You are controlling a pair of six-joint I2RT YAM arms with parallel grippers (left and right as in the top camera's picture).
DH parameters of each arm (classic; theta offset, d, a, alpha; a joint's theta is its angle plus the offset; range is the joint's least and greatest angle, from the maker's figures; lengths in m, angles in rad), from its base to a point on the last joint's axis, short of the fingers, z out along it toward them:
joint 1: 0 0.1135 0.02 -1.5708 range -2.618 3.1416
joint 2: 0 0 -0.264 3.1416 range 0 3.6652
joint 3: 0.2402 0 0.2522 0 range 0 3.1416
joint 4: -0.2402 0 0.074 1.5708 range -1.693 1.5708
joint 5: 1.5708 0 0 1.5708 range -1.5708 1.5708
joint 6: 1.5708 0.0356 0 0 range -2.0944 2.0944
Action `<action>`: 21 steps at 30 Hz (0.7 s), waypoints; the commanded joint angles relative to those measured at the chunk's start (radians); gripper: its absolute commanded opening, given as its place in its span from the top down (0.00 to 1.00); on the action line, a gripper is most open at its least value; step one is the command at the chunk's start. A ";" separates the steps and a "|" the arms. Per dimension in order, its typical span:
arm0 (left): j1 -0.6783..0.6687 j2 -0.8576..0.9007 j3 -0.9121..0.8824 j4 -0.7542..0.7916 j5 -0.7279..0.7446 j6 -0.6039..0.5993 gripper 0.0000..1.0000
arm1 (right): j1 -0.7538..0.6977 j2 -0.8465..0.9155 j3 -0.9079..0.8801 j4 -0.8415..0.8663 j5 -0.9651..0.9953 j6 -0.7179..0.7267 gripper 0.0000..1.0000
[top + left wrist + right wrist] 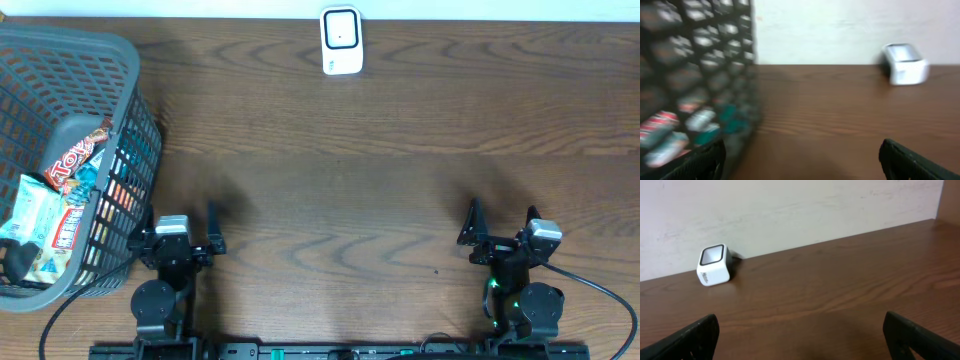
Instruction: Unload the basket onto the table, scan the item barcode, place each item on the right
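The items are snack packets lying in a grey mesh basket (128, 60) at the left: a red wrapper (75, 152) and a white-green packet (35, 215). A white barcode scanner (341, 40) stands at the table's far edge, middle, and shows in both wrist views (905, 64) (715, 265). My left gripper (180, 213) is raised beside the basket's right wall, open and empty (802, 152). My right gripper (500, 215) rests at the front right, also open with nothing between its fingers (800, 325).
The basket wall (695, 75) fills the left of the left wrist view, close to the left finger. A pale wall runs behind the table's far edge. Bare brown wood (340, 200) lies between the two arms and the scanner.
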 commanded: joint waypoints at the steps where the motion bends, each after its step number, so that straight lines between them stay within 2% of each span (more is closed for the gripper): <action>1: 0.002 -0.007 -0.016 0.004 0.232 -0.382 0.02 | 0.006 -0.004 -0.001 -0.004 -0.005 0.010 0.01; 2: 0.002 -0.007 -0.016 0.002 0.287 -0.494 0.02 | 0.006 -0.004 -0.001 -0.004 -0.005 0.010 0.01; 4: 0.002 -0.007 -0.016 -0.021 0.333 -0.622 0.02 | 0.006 -0.004 -0.001 -0.004 -0.005 0.010 0.01; 8: 0.002 -0.006 -0.016 -0.018 0.330 -0.636 0.02 | 0.006 -0.004 -0.001 -0.004 -0.005 0.010 0.01; 11: 0.002 -0.006 -0.016 -0.011 0.373 -0.712 0.02 | 0.006 -0.004 -0.001 -0.004 -0.005 0.010 0.01; 14: 0.001 -0.006 -0.015 0.108 0.560 -0.717 0.02 | 0.006 -0.004 -0.001 -0.004 -0.005 0.010 0.01; 16: 0.001 -0.006 -0.012 0.208 0.655 -0.763 0.02 | 0.006 -0.004 -0.001 -0.004 -0.005 0.010 0.01; 21: 0.001 -0.006 0.055 0.367 0.697 -0.919 0.02 | 0.006 -0.004 -0.001 -0.004 -0.005 0.010 0.01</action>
